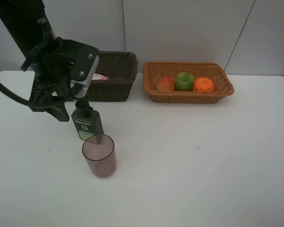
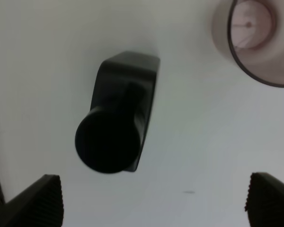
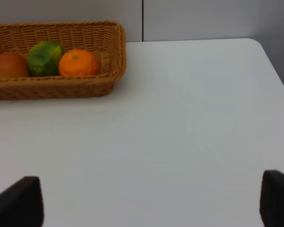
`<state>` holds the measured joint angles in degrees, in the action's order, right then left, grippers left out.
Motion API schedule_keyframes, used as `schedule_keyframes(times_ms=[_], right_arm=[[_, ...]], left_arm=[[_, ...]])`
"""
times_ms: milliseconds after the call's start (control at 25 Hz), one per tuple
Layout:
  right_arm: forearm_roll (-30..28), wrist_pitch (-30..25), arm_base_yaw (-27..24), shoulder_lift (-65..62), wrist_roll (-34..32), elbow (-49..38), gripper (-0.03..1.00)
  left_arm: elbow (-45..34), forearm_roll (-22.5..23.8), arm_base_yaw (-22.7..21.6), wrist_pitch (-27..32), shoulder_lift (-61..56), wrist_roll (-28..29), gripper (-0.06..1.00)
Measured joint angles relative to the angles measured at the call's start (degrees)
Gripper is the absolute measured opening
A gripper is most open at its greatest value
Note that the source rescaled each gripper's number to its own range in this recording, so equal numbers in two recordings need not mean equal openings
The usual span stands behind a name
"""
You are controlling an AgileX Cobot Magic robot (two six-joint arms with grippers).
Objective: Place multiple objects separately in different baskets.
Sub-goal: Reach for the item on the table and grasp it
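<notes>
The dark green pump bottle (image 1: 86,125) stands upright on the white table, with the mauve cup (image 1: 99,155) just in front of it. My left gripper (image 1: 68,109) hovers open just above and left of the bottle's pump. In the left wrist view the gripper (image 2: 151,203) is wide open and the bottle (image 2: 116,120) and cup (image 2: 255,38) lie below it. The pink bottle (image 1: 99,77) lies in the dark brown basket (image 1: 114,71). The light basket (image 1: 187,97) holds the red-orange fruit (image 1: 165,83), green fruit (image 1: 184,81) and tangerine (image 1: 204,84). My right gripper (image 3: 146,203) is open and empty.
The two baskets stand side by side along the back of the white table (image 1: 203,156), near the wall. In the right wrist view the light basket (image 3: 109,61) sits well beyond the right gripper, and the table's right edge (image 3: 274,71) shows.
</notes>
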<state>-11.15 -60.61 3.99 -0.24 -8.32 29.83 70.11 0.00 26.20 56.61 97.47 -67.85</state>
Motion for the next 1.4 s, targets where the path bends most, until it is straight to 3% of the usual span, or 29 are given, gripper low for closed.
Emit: schedule_keyframes(times_ms=[720,1400], right_arm=[[0.0,0.0,0.0,0.0,0.0,0.0,1.0],[0.0,0.0,0.0,0.0,0.0,0.0,1.0]], left_arm=[[0.0,-1.0,0.0,-8.3,8.8,-1.5,1.0],[0.0,0.3,0.0,-11.7,13.4,-1.6,1.0]])
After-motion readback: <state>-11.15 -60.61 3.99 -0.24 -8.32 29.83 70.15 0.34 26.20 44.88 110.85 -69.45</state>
